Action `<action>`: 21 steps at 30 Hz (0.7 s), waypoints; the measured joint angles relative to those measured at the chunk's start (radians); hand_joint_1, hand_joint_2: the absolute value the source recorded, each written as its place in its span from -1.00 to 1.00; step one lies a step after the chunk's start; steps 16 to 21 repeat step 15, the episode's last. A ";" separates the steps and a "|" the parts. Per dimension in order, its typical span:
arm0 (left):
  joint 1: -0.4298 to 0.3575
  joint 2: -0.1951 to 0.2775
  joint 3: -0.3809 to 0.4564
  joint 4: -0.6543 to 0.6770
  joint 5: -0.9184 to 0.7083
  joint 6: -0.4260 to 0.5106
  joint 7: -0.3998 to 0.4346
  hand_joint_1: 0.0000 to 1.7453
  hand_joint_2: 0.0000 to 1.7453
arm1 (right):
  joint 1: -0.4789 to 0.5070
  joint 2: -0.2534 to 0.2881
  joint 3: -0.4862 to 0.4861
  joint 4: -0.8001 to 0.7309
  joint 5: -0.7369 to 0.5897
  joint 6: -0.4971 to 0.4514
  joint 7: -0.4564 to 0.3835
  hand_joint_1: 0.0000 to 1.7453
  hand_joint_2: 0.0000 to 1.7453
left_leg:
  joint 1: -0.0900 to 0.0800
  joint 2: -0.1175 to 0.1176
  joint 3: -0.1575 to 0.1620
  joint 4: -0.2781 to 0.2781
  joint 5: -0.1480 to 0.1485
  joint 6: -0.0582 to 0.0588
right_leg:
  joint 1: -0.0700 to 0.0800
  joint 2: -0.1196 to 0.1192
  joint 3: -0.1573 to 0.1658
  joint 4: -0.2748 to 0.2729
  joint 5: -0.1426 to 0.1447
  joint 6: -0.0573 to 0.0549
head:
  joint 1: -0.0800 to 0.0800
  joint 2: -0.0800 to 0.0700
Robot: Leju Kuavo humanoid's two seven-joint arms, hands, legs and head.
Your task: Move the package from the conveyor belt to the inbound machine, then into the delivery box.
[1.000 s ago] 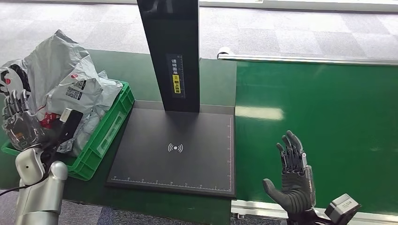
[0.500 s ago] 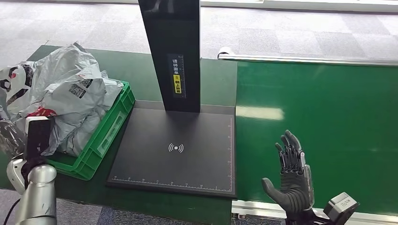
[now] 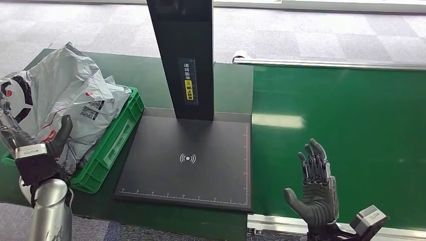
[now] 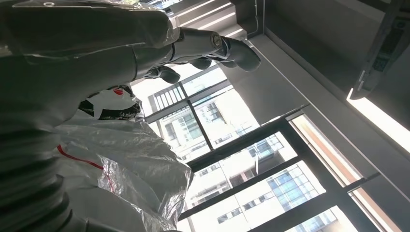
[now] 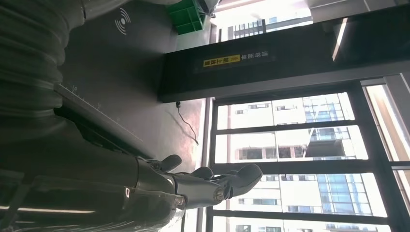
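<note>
Two green surfaces meet under me: the darker table on my left side and the brighter conveyor belt on my right, with a silver rail along the belt's far edge. Between them lies the inbound machine, a flat dark plate with a white signal mark and a ruled edge, and a black post rising from its back, labelled in yellow. Beyond the table the floor is grey carpet tile. My wrist views look up at tall windows with buildings outside and a lit ceiling strip.

My right hand is raised over the near edge of the belt, palm showing, fingers apart, holding nothing. My left hand is at the near corner of the delivery box, a green crate on the table just beside the machine. Its thumb lies against the package, a grey plastic mailer heaped in the crate with others; my fingers are open and do not grip it.
</note>
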 joint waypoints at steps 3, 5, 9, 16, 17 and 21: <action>0.001 -0.002 -0.006 -0.009 0.008 -0.004 -0.005 -1.00 1.00 | 0.000 -0.002 0.000 0.000 -0.001 -0.002 0.000 -1.00 1.00 | 0.000 0.000 0.000 0.000 0.000 0.000 | 0.000 0.000 0.000 0.000 0.000 0.000 | 0.000 0.000; 0.005 -0.005 -0.012 -0.020 0.034 -0.024 -0.019 -1.00 1.00 | 0.000 -0.002 0.000 0.000 -0.007 -0.009 0.000 -1.00 1.00 | 0.000 0.000 0.000 0.000 0.000 0.000 | 0.000 0.000 0.000 0.000 0.000 0.000 | 0.000 0.000; 0.031 -0.016 -0.050 -0.083 0.136 -0.136 -0.032 -1.00 1.00 | 0.003 -0.003 0.000 0.000 -0.022 -0.023 0.002 -1.00 1.00 | -0.001 0.000 0.000 0.000 0.000 0.000 | -0.001 0.000 0.000 0.000 0.000 0.000 | 0.000 0.000; 0.084 -0.038 -0.119 -0.188 0.258 -0.328 -0.024 -1.00 1.00 | 0.007 -0.005 0.000 0.006 -0.029 -0.028 0.002 -1.00 1.00 | -0.001 0.000 0.000 0.000 0.000 0.000 | -0.001 0.000 -0.001 0.000 0.000 0.000 | 0.000 0.000; 0.084 -0.038 -0.119 -0.188 0.258 -0.328 -0.024 -1.00 1.00 | 0.007 -0.005 0.000 0.006 -0.029 -0.028 0.002 -1.00 1.00 | -0.001 0.000 0.000 0.000 0.000 0.000 | -0.001 0.000 -0.001 0.000 0.000 0.000 | 0.000 0.000; 0.084 -0.038 -0.119 -0.188 0.258 -0.328 -0.024 -1.00 1.00 | 0.007 -0.005 0.000 0.006 -0.029 -0.028 0.002 -1.00 1.00 | -0.001 0.000 0.000 0.000 0.000 0.000 | -0.001 0.000 -0.001 0.000 0.000 0.000 | 0.000 0.000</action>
